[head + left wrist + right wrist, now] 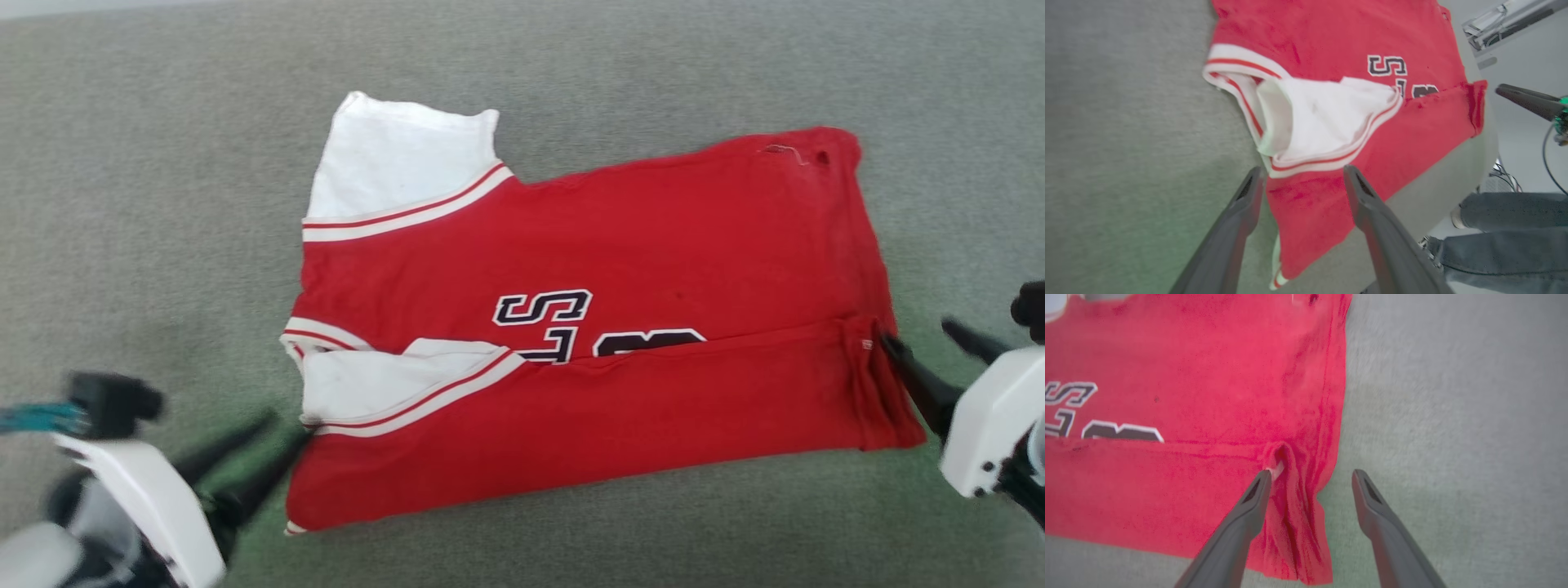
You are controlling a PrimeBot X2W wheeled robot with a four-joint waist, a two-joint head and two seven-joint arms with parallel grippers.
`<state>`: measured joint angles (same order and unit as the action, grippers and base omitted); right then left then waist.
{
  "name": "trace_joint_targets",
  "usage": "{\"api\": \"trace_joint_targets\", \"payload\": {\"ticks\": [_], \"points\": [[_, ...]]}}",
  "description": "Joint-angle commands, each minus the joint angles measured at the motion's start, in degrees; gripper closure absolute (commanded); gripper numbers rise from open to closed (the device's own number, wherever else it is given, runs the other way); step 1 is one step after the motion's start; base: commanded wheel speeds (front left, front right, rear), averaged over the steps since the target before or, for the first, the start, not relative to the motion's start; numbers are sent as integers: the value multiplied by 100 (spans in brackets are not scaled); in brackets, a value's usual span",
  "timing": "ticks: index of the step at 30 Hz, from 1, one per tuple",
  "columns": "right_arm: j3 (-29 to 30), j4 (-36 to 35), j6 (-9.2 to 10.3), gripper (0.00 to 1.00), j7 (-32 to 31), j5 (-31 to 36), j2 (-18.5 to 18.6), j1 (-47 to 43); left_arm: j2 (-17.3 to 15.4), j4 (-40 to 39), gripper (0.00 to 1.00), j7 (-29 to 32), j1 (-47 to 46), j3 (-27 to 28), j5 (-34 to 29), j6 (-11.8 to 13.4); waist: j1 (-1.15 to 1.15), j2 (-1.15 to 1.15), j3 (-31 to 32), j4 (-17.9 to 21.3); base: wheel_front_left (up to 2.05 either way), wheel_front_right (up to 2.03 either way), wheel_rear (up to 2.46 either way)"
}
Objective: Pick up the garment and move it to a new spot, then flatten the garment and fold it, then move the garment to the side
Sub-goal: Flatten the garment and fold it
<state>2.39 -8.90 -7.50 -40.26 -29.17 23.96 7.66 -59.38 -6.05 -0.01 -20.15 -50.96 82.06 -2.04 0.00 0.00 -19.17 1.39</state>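
The garment (653, 229), a red jersey T-shirt with white sleeves, lies flat on the grey table. Its near long edge is folded up over the dark chest lettering (543, 314). My left gripper (287, 426) is open at the collar end. In the left wrist view the garment (1331, 32) lies ahead of the left gripper (1303, 170), whose jaws straddle the striped cuff of the folded sleeve (1323, 118) without pinching it. My right gripper (916, 331) is open at the hem end. In the right wrist view the garment (1188, 355) has a bunched hem corner between the parted fingers of the right gripper (1311, 473).
The grey-green table (163, 204) spreads wide on all sides of the shirt. The left wrist view shows the table's rounded edge (1453, 179), a person's legs in jeans (1506, 245) beyond it, and pale equipment (1506, 20) at the top right.
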Motion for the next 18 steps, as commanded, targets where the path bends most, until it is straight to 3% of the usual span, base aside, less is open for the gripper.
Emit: {"api": "trace_joint_targets", "payload": {"ticks": [1,5,10,15,18], "points": [[-23,-56,3,0,459,185,-133,91,-21,87,0,-280,20,156,-89,128,0,0,16,95,0,0,0],[-169,64,3,0,1717,559,-552,265,35,355,0,-910,-192,478,-338,354,0,0,35,298,0,0,0],[-656,398,3,0,3069,859,-1016,551,155,987,0,-1207,-756,833,-621,387,0,0,-34,753,0,0,0],[-1159,994,3,0,4032,923,-1383,983,180,1820,0,-917,-1630,920,-984,202,0,0,-235,1350,0,0,0],[-1380,1232,3,0,4239,948,-1460,1127,259,2212,0,-622,-2031,933,-971,138,0,0,-322,1555,0,0,0]]}}
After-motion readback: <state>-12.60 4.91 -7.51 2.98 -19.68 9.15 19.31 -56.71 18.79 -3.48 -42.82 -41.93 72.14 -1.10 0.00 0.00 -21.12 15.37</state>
